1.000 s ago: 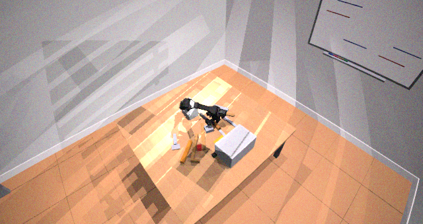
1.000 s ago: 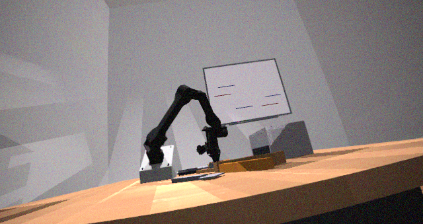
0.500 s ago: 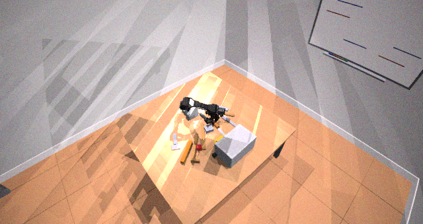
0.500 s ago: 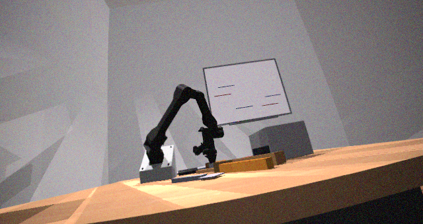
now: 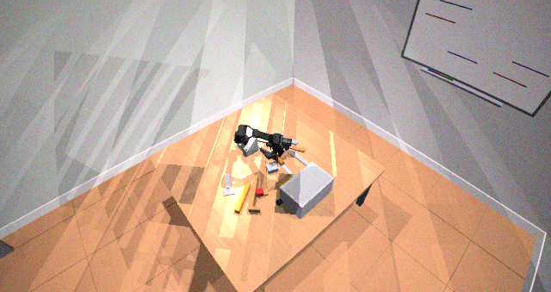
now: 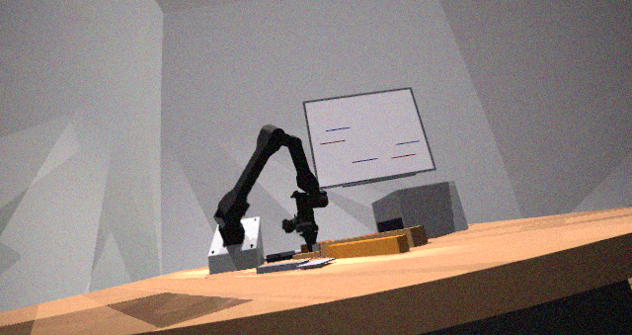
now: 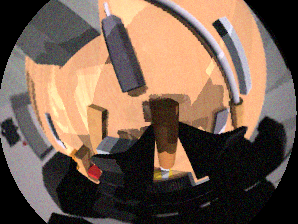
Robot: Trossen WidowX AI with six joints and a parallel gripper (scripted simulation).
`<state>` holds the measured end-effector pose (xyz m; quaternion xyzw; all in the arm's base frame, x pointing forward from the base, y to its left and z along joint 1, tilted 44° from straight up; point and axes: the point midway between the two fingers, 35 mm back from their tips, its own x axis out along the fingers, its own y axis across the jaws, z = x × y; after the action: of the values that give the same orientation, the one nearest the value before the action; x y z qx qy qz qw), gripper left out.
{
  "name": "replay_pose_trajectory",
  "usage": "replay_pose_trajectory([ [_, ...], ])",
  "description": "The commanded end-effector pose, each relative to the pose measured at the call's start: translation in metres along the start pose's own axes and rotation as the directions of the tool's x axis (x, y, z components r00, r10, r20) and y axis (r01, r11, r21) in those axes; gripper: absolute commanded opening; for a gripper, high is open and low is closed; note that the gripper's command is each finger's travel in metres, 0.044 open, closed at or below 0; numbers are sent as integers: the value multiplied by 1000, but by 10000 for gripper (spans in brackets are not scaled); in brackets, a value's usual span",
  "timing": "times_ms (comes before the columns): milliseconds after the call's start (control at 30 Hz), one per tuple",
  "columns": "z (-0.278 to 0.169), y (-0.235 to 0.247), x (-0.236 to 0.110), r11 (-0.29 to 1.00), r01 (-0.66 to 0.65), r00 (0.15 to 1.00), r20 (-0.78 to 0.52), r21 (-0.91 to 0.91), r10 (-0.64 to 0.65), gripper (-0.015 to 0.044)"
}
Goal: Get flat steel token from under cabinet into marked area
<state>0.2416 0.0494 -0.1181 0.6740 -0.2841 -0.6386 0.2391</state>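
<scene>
Pinching a brown wooden stick [image 7: 164, 137] between my fingers, my pincer [image 6: 310, 240] is hanging low over the table [image 5: 301, 236], close to my base [image 6: 236, 248]; the grey cabinet [image 5: 306, 189] is standing well apart from me, beyond the yellow bar [image 6: 367, 246]; I am not making out the token in any view; a grey flat piece [image 7: 123, 54] is lying ahead of my wrist.

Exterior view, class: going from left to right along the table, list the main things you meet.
Grey arm base → flat grey pieces lying on the table → gripper, shut on a brown wooden stick → yellow block → grey cabinet.
</scene>
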Motion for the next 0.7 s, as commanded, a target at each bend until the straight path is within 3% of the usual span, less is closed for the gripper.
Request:
replay_pose_trajectory([
  [0, 9, 1, 1, 1000, -2, 1000, 6, -3, 2, 0],
  [667, 18, -6, -1, 999, 1, 1000, 1, 40, -1, 0],
])
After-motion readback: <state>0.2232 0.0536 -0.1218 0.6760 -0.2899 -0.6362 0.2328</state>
